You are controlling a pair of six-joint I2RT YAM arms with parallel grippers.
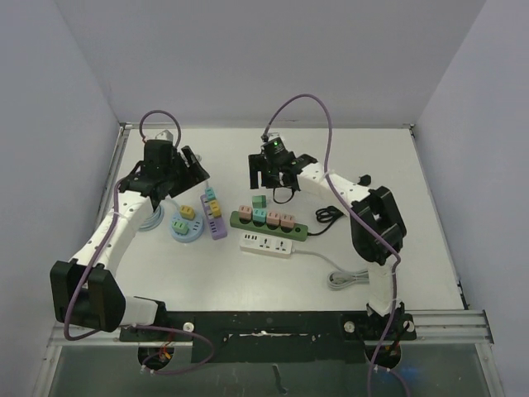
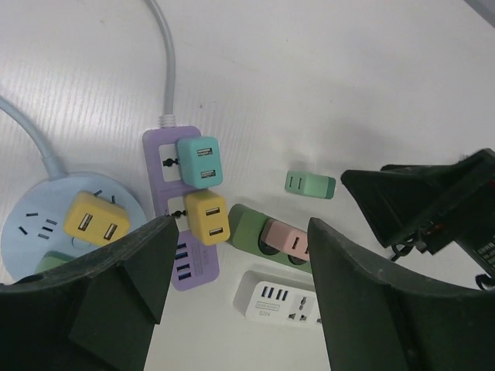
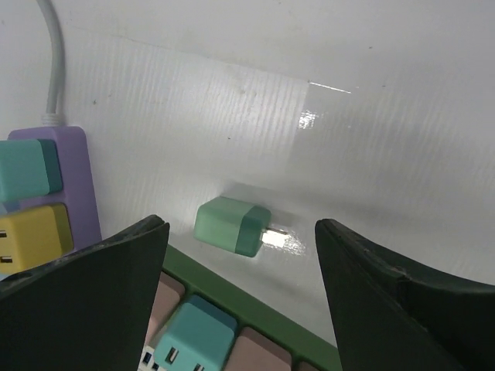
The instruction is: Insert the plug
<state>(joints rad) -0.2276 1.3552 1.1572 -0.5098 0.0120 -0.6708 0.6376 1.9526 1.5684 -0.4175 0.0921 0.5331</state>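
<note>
Here the plug (image 3: 232, 226) lies on its side on the desk (image 3: 348, 154), just behind the green strip (image 1: 301, 229). The right fingers (image 3: 93, 286) hang spread wide above it, holding nothing; the left fingers (image 2: 100, 286) are likewise released. An off-centre close could skid the plug across the glossy surface or jam it against the strip, leaving a tilted grip.
</note>
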